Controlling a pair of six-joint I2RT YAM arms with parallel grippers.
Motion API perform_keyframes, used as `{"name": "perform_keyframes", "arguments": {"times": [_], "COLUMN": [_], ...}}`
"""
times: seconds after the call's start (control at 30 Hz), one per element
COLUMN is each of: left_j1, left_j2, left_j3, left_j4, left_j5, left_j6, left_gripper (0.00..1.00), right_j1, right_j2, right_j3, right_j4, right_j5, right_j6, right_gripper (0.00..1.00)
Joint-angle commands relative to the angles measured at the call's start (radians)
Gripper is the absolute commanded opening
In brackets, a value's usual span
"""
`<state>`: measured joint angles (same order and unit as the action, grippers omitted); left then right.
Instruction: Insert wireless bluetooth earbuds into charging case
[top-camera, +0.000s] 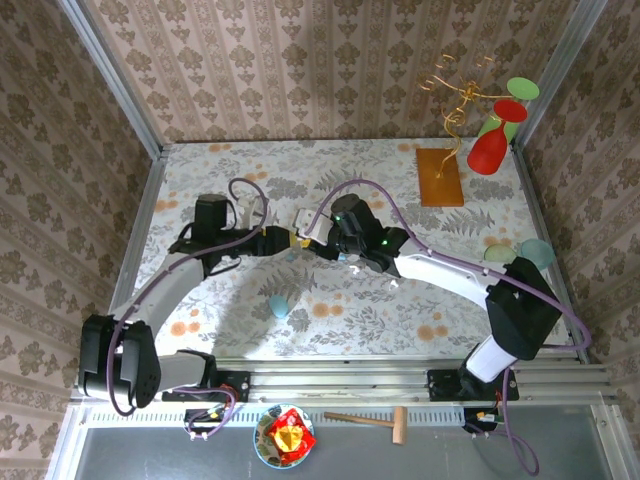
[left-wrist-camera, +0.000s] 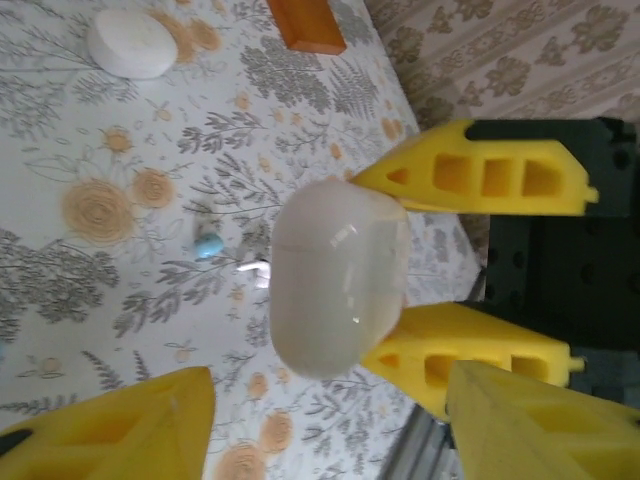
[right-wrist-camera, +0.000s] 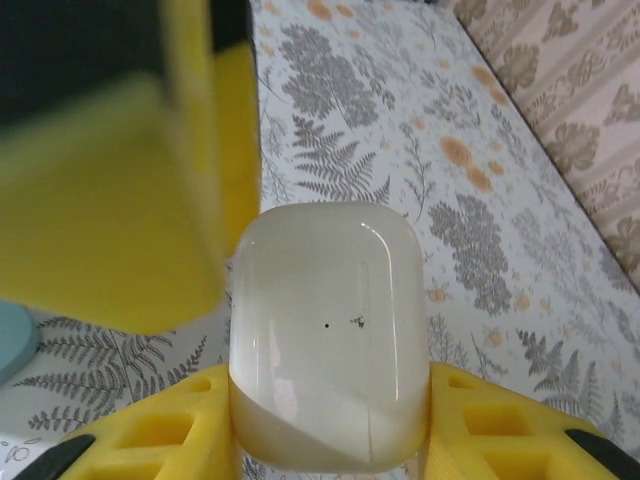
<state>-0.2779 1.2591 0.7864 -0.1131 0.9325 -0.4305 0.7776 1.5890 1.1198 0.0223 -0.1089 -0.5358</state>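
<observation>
A white, rounded charging case (right-wrist-camera: 327, 330) with its lid closed is held off the table, with my right gripper (right-wrist-camera: 330, 445) shut on its sides. In the left wrist view that same case (left-wrist-camera: 340, 275) sits between the right arm's yellow fingers (left-wrist-camera: 480, 180). My left gripper (left-wrist-camera: 330, 375) is open; its fingertips (left-wrist-camera: 180, 400) stand either side of the case's near end with gaps. On the table beneath lie a tiny pale blue earbud (left-wrist-camera: 208, 244) and a white earbud (left-wrist-camera: 255, 268). Both grippers meet mid-table: left gripper (top-camera: 283, 240), right gripper (top-camera: 318, 245).
Another white case (left-wrist-camera: 130, 42) lies farther off on the flowered table. A light blue case (top-camera: 279, 305) sits near the front, and pale green and teal ones (top-camera: 497, 255) lie at the right. An orange board (top-camera: 441, 177) with a wire stand is at the back right.
</observation>
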Motion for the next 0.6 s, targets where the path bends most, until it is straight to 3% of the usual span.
{"name": "perform_keyframes", "arguments": {"times": [0.0, 0.27, 0.43, 0.57], "left_j1": [-0.014, -0.019, -0.018, -0.018], "left_j2": [0.015, 0.013, -0.002, -0.013], "left_j3": [-0.004, -0.010, -0.016, -0.020], "left_j4": [0.116, 0.156, 0.152, 0.159], "left_j5": [0.094, 0.107, 0.110, 0.105], "left_j6": [-0.070, -0.099, -0.095, -0.082], "left_gripper": [0.55, 0.36, 0.41, 0.28], "right_j1": [0.009, 0.010, 0.010, 0.009], "right_j2": [-0.029, -0.029, -0.036, -0.035], "right_j3": [-0.002, -0.003, -0.012, -0.014], "right_j4": [0.018, 0.034, 0.079, 0.085], "right_j5": [-0.043, -0.049, -0.037, -0.038], "right_j6": [-0.041, -0.044, -0.007, 0.003], "right_gripper": [0.35, 0.34, 0.32, 0.32]}}
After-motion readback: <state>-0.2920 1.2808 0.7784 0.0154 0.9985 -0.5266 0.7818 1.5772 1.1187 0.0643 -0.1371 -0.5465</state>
